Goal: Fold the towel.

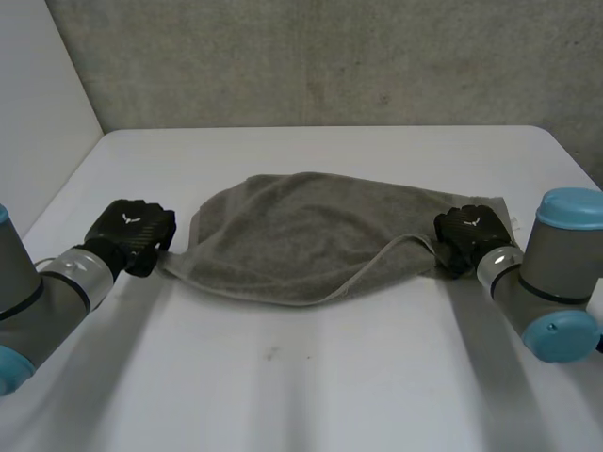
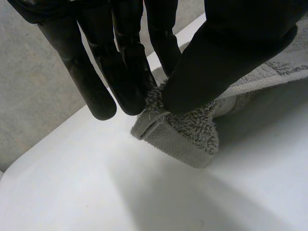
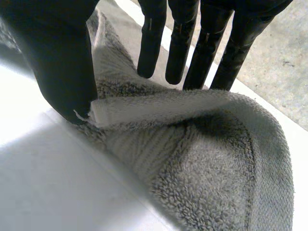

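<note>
Fingers of the left hand hang straight, and the thumb closes against them with 1 corner of the grey towel pinched between. In the left wrist view that corner bunches into a thick fold under the thumb tip, just above the white table.

At the right hand the fingers are also straight and slightly spread. They stand behind a raised fold of towel while the thumb presses on the hem at the front, so the cloth lies loose between them.

In the head view the towel lies across the middle of the frame, stretched between the 2 hands: the left hand at centre left, the right hand at centre right. Its far edge curves up toward the concrete wall, and its near edge sags toward the lower centre. A lighter hem runs from the right hand down to that near edge, where 1 layer lies over another.
</note>
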`<state>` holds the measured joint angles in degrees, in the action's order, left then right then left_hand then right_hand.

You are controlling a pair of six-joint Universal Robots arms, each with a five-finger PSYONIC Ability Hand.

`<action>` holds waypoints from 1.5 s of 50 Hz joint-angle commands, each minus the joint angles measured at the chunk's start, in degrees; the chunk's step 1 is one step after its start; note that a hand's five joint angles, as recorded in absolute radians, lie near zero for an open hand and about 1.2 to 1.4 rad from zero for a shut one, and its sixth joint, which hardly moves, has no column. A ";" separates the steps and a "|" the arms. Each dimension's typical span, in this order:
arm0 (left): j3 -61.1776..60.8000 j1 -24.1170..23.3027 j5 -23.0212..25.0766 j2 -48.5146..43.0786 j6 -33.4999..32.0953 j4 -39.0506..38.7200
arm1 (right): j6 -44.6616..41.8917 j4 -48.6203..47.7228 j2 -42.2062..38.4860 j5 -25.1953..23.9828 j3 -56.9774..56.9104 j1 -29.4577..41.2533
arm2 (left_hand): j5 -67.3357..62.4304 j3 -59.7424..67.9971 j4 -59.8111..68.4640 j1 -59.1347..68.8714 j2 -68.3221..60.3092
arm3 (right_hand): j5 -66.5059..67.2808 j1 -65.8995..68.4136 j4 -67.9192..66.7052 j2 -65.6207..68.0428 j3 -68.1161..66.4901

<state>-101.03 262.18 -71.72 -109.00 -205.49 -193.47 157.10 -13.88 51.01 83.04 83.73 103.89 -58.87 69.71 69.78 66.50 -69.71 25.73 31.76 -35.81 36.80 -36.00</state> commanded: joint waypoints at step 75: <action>31.46 -3.25 -3.33 -2.09 1.83 -0.85 | -12.35 8.08 12.79 -2.88 -23.08 -1.93 | -11.13 10.29 10.22 13.50 -10.29 | 44.27 48.24 -44.19 43.20 -44.00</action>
<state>-87.80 261.07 -72.54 -109.66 -205.95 -193.10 139.86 4.45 64.65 77.99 73.84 99.05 -58.87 69.75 69.79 66.50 -69.71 55.19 54.36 -68.37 67.55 -68.10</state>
